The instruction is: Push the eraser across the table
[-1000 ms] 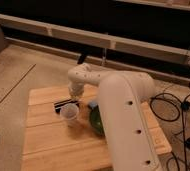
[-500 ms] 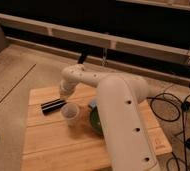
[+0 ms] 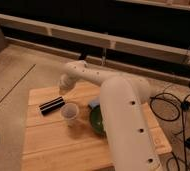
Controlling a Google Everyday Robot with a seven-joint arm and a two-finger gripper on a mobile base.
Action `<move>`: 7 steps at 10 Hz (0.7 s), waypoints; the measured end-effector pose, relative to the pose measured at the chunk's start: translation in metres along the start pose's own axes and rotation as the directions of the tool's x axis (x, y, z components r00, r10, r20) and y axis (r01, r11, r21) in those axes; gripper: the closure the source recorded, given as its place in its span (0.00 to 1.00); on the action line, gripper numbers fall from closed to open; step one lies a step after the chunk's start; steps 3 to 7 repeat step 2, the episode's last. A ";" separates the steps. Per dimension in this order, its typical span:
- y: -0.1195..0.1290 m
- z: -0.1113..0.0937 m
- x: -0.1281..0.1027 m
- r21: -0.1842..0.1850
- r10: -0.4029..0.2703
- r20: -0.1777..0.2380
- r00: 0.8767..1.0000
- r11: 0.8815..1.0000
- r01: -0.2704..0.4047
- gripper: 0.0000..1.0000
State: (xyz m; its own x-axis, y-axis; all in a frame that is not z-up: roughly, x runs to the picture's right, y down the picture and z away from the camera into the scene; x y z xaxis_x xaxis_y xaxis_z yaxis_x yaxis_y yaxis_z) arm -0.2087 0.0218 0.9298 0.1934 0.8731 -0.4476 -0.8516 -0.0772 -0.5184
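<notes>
The eraser [image 3: 51,105] is a black oblong bar with a lighter edge strip, lying at a slant on the left part of the light wooden table [image 3: 58,142]. My white arm reaches over the table from the lower right. The gripper [image 3: 64,86] is at the arm's far end, low over the table's back left, just right of and behind the eraser's upper end. It does not touch the eraser.
A clear plastic cup [image 3: 70,114] stands just right of the eraser. A green bowl [image 3: 96,121] and a small light blue block [image 3: 94,104] sit by the arm. Black cables [image 3: 180,107] lie on the floor at the right. A wall ledge runs behind.
The arm's end has swung left and toward the back. The eraser has slid left and forward across the table, away from the cup.
</notes>
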 end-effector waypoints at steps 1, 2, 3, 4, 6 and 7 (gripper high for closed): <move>0.001 0.001 0.001 -0.001 -0.001 -0.002 1.000 1.000 0.001 1.00; 0.000 0.000 0.000 -0.001 0.000 0.000 1.000 1.000 0.000 0.97; 0.000 0.000 0.000 -0.001 0.000 0.000 1.000 1.000 0.000 0.97; 0.000 0.000 0.000 -0.001 0.000 0.000 1.000 1.000 0.000 0.97; 0.000 0.000 0.000 -0.001 0.000 0.000 1.000 1.000 0.000 0.97; 0.000 0.000 0.000 -0.001 0.000 0.000 1.000 1.000 0.000 0.97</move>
